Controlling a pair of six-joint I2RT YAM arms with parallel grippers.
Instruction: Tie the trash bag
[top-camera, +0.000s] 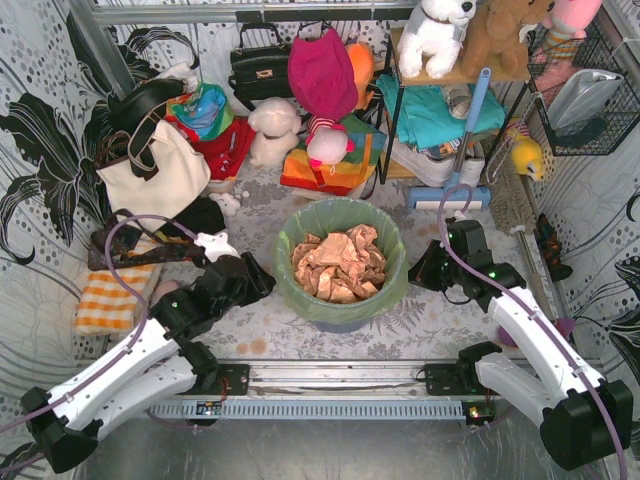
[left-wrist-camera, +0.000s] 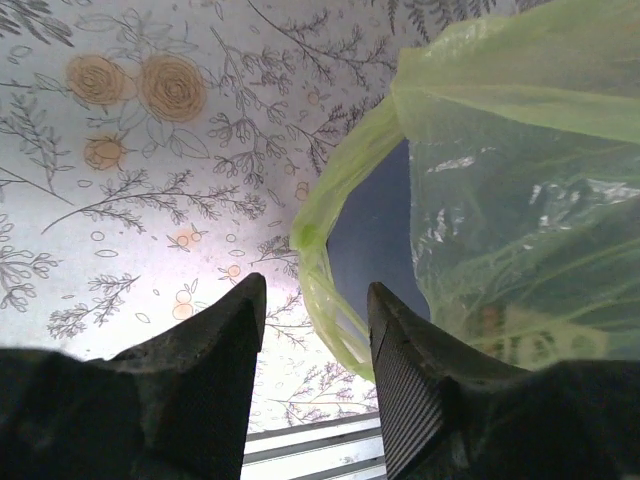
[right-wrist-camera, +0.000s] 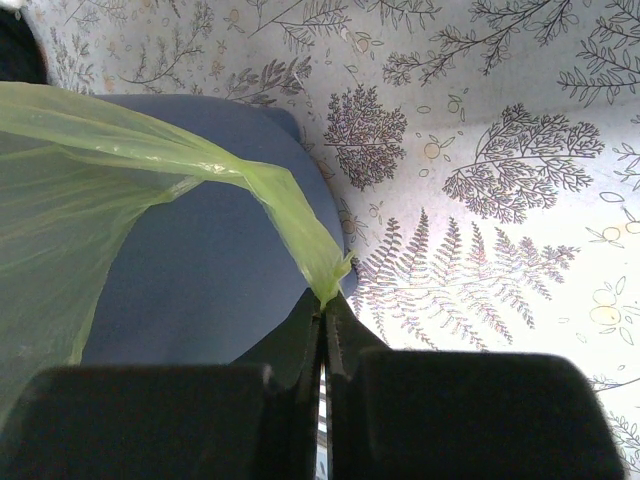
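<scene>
From the top, the trash bag (top-camera: 345, 208) sits in the round bin (top-camera: 340, 322) in the middle of the table (top-camera: 425, 322), full of crumpled brown paper (top-camera: 338, 265). A cream tote bag (top-camera: 155, 178) stands behind the bin, to its left. The left gripper (top-camera: 262, 280) is at the bin's left side and the right gripper (top-camera: 418, 270) at its right side.

In the left wrist view, the left gripper is let go and holds nothing. The bag's green edge hangs just beside one finger.

In the right wrist view, the right gripper is clenched on a pinch of the bag's edge, right by the bin.

Ahead of the left claw (left-wrist-camera: 313, 300) the trash bag (left-wrist-camera: 520, 180) runs off the top and right edges; the bin (left-wrist-camera: 372, 235) shows only as a dark strip behind it. The bag's pinched tip is lost between the pressed-together fingers of the right claw (right-wrist-camera: 322, 312)
</scene>
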